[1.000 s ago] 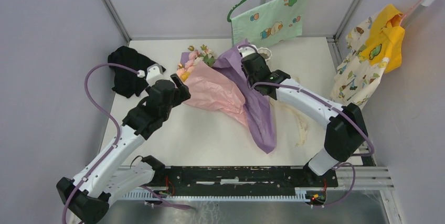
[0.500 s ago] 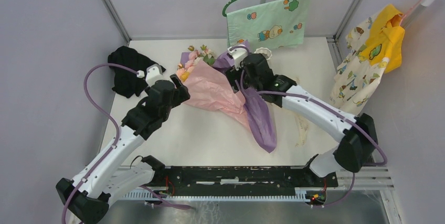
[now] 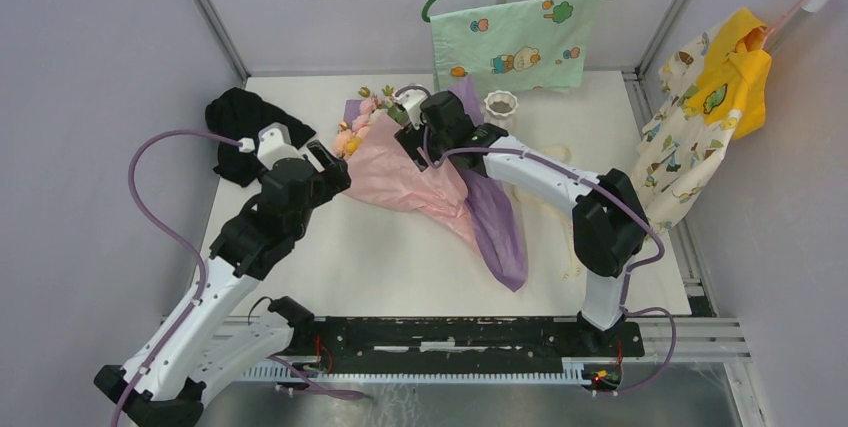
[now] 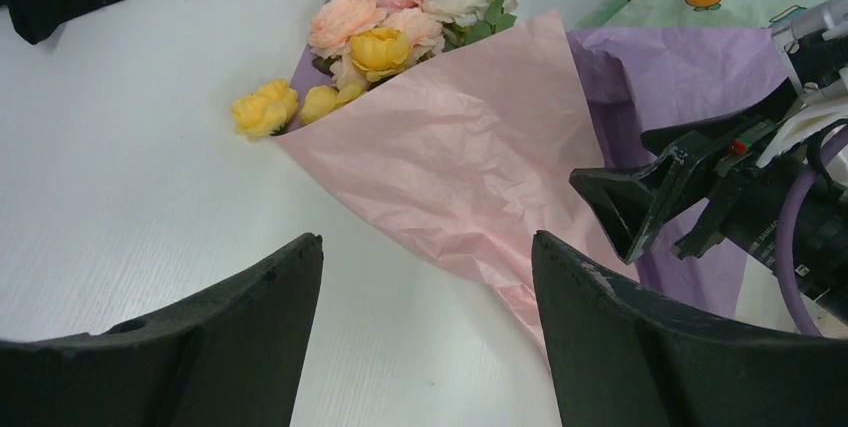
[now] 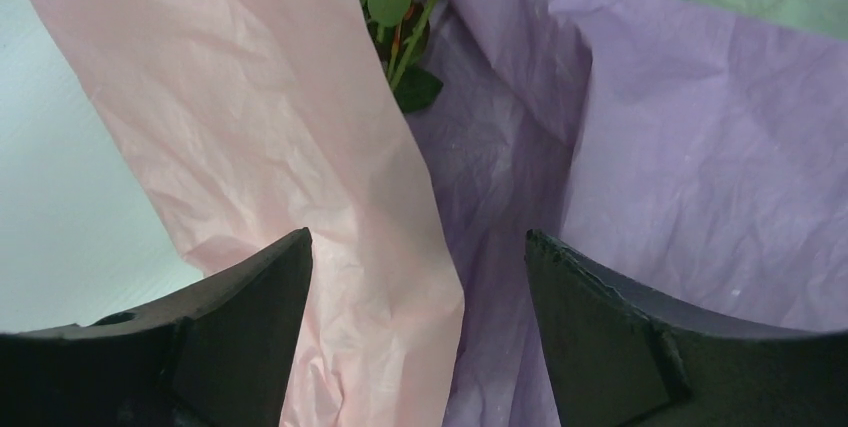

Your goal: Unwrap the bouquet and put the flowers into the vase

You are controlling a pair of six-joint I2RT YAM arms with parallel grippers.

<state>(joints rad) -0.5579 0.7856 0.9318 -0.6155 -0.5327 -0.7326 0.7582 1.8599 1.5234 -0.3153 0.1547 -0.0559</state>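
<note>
Bouquet [image 3: 372, 125] lies far-centre, paper [image 3: 410, 182] half spread — vase [image 3: 500, 105] just right of it.
Right gripper [image 3: 407, 139] hovers jaws apart over the paper seam, probably to peel a sheet; left gripper [image 3: 330, 162], also apart, waits left.

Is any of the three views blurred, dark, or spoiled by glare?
Top external view: even soft light, sharp, no glare. Left wrist view: the bouquet is sharp, the near jaws dark. Right wrist view: very close; the pink paper shows clear creases, the jaws are dark.
</note>
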